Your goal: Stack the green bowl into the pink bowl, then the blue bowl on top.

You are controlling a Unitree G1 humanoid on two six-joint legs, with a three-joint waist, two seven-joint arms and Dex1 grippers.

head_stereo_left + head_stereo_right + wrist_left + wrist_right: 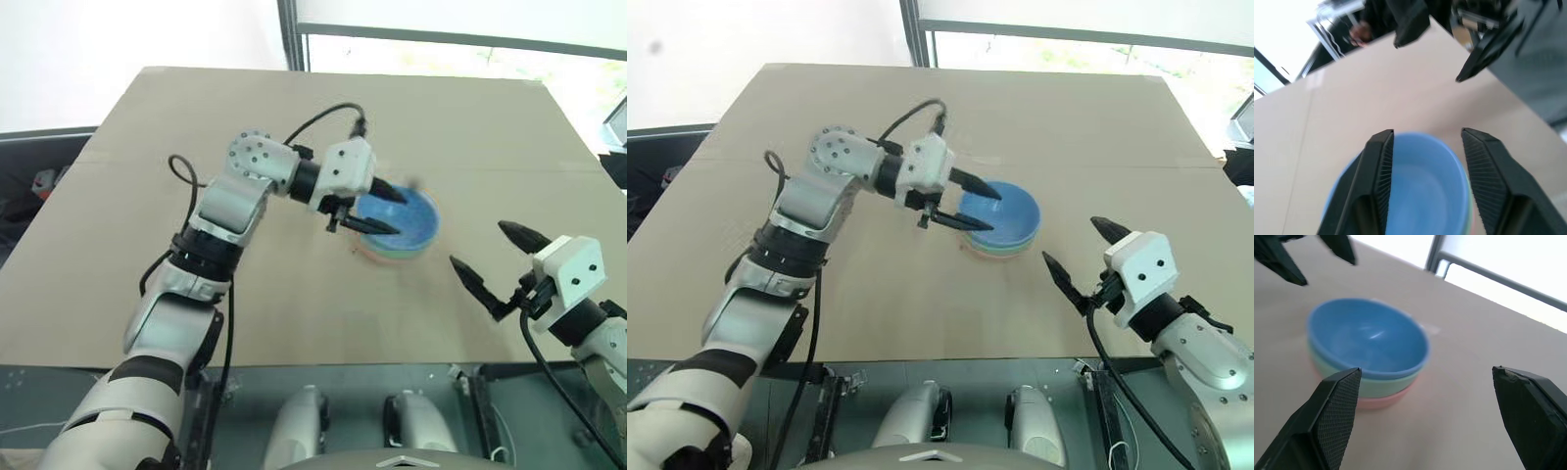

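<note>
From the head views, the three bowls are sitting stacked on the tan table [294,127], a little right of its middle. The blue bowl [407,217] is lying on top, smooth and plain, with its inside facing up. Under it a thin pale green edge is showing, and below that a narrow salmon-pink edge next to the table surface. The left end effector [377,208] is reaching from the left side over the near rim of the blue bowl, with its two black fingers apart, both tips above the bowl; they are not pressing on the bowl. The right end effector [490,259] is hanging to the right of the stack, well apart from it, with its fingers spread wide and holding nothing.

In the left wrist view, the blue bowl [1415,196] is lying between the two open fingers, and the rim is not being clamped.

In the right wrist view, the stack is showing clearly from the side: the blue bowl [1369,340] is nesting in the green bowl [1378,384], which is nesting in the pink bowl [1383,400]. All three are looking round and equal in size.
</note>
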